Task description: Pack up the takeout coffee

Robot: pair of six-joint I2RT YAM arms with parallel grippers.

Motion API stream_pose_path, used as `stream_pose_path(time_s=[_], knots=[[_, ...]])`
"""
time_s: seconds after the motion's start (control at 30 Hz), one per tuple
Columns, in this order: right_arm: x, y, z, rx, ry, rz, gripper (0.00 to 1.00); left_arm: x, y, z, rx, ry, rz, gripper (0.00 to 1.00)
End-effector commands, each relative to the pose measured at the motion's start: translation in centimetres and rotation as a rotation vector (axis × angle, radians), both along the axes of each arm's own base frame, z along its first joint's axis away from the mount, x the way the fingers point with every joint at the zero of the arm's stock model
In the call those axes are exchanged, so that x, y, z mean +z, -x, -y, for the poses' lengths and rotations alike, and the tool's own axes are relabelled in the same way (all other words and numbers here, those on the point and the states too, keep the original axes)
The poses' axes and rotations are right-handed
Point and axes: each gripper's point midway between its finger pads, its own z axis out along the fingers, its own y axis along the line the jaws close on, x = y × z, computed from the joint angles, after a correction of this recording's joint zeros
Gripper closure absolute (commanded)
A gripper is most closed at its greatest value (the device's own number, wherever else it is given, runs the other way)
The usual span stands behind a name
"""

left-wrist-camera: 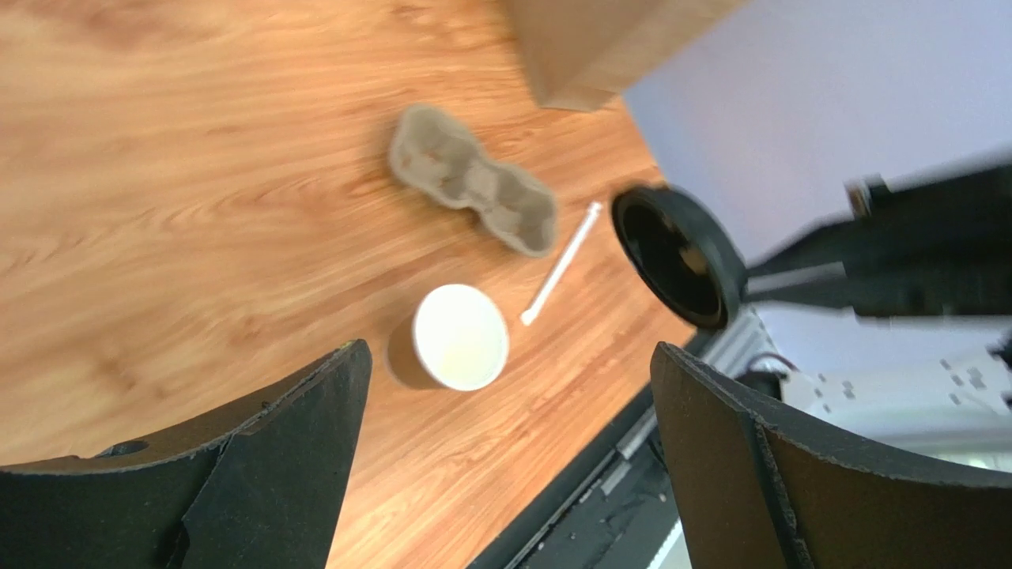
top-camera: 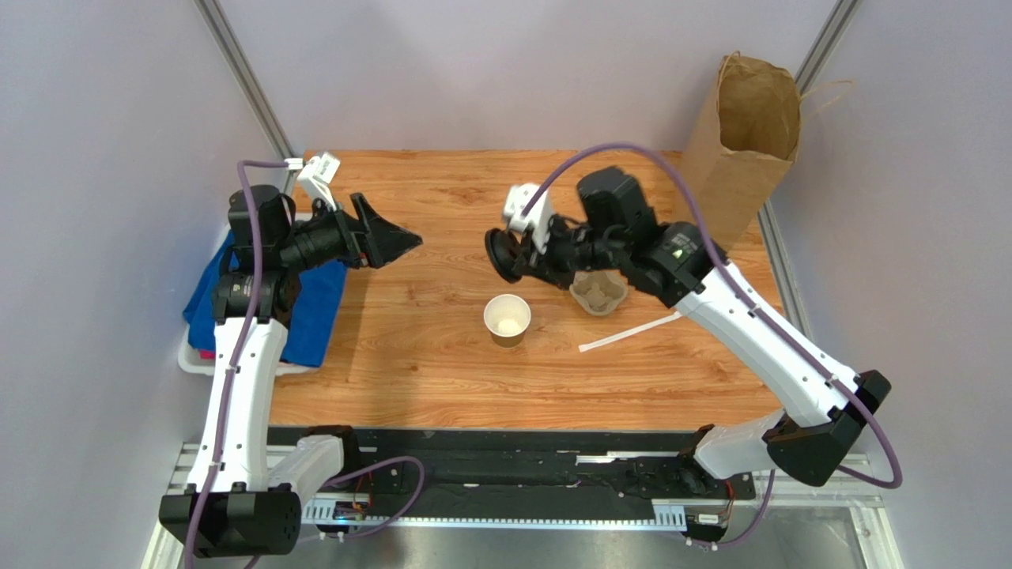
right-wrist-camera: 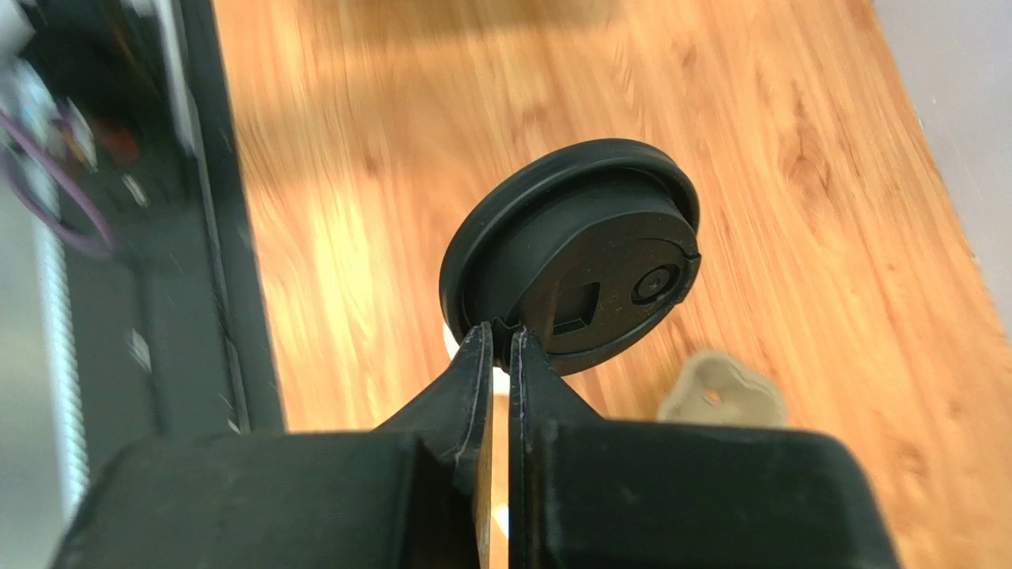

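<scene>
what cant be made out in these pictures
- Right wrist view: the cup is almost wholly behind the lid held by the right gripper.
- Top view: the cup tray is partly covered by the right arm.
- Left wrist view: the paper bag is cut off by the top edge.
- All views: the paper bag's inside bottom is hidden by its own walls.

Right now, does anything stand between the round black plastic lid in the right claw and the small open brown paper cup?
Nothing visible does. The round black plastic lid, pinched at its rim by the right claw, hangs in open air near the small brown paper cup; the open left claw is well aside.
</scene>
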Motion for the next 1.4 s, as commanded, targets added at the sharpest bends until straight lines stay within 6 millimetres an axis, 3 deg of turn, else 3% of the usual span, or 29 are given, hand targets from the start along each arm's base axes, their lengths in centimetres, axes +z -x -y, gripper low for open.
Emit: stream_pose_path(time_s=[0.0, 0.03, 0.17, 0.43, 0.7, 1.37], knots=[[-6.5, 0.5, 1.7, 0.103, 0.414, 0.25, 1.0, -3.9, -1.1, -2.0, 0.17, -0.042, -0.157, 0.04], [-7.9, 0.1, 2.2, 0.103, 0.49, 0.295, 1.0, -4.2, -0.7, -1.5, 0.131, -0.023, -0.176, 0.04], [-10.6, -0.4, 1.4, 0.12, 0.607, 0.383, 1.0, -5.2, -0.7, -1.5, 0.106, -0.049, -0.156, 0.03], [-15.9, -1.9, 0.8, 0.091, 0.819, 0.345, 1.0, -6.3, -1.0, -1.6, 0.117, -0.049, -0.197, 0.02], [-16.3, -1.9, -0.6, 0.082, 0.852, 0.304, 1.0, -6.5, -1.5, -1.9, 0.13, -0.064, -0.221, 0.01], [-18.8, -0.6, -1.5, 0.087, 0.893, 0.247, 1.0, -6.5, -1.8, -2.0, 0.142, -0.067, -0.225, 0.01]])
